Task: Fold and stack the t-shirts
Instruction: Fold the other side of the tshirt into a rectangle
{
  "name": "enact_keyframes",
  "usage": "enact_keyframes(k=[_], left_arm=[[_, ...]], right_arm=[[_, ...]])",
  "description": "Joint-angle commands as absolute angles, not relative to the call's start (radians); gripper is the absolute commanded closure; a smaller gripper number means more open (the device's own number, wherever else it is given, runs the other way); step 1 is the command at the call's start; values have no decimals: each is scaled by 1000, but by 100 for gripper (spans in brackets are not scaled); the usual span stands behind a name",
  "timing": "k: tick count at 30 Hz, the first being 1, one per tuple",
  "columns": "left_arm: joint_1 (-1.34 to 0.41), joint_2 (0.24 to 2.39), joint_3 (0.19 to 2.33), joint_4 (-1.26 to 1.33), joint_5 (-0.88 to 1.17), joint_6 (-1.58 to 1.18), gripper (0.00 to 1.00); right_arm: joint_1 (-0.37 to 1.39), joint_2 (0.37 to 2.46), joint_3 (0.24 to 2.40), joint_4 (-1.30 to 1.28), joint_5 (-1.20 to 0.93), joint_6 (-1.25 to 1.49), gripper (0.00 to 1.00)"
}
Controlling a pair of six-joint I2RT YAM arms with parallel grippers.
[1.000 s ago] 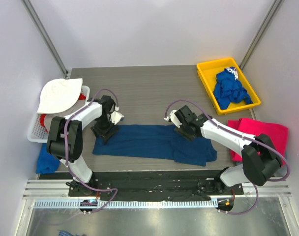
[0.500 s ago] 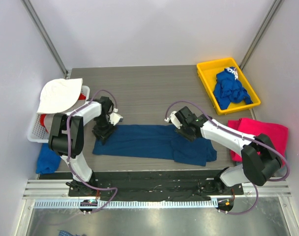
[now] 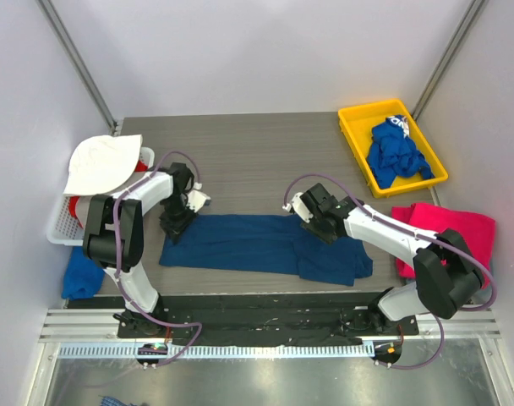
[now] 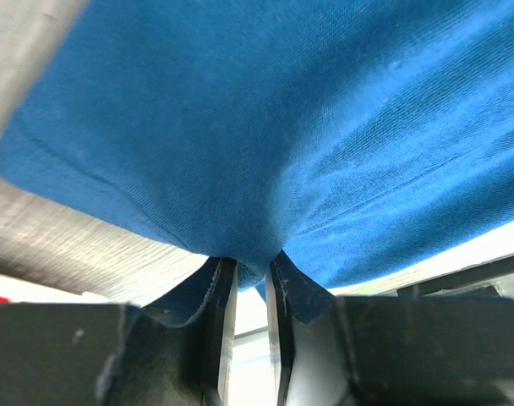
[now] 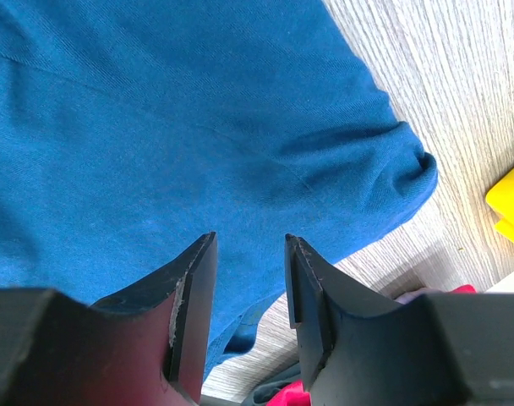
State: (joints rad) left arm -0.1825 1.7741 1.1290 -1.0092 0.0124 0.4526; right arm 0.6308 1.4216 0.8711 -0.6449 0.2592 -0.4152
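From above, the left gripper (image 3: 176, 222) has been closing almost in place in the last second, while the right gripper (image 3: 318, 227) has barely moved. The dark blue shirt (image 3: 265, 245) lies as a long strip along the near edge, so a fold is probably only starting. The left arm is bent tight. The right arm reaches low from the right edge, where a pink shirt (image 3: 451, 233) waits.

Left wrist: the gripper (image 4: 250, 266) is nearly closed, pinching a tuck of the shirt (image 4: 308, 127).

Right wrist: the gripper (image 5: 248, 254) is narrowly parted over the shirt (image 5: 155, 127), apparently gripping nothing.
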Motion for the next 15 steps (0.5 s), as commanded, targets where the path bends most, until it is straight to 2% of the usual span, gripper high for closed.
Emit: enact_keyframes(k=[1, 15], left_arm=[[-178, 1752, 1204, -1042, 20, 449, 78], [-175, 1796, 1316, -1081, -52, 462, 79]], right_arm=[[627, 1431, 871, -646, 244, -411, 56], [627, 1437, 861, -650, 244, -419, 57]])
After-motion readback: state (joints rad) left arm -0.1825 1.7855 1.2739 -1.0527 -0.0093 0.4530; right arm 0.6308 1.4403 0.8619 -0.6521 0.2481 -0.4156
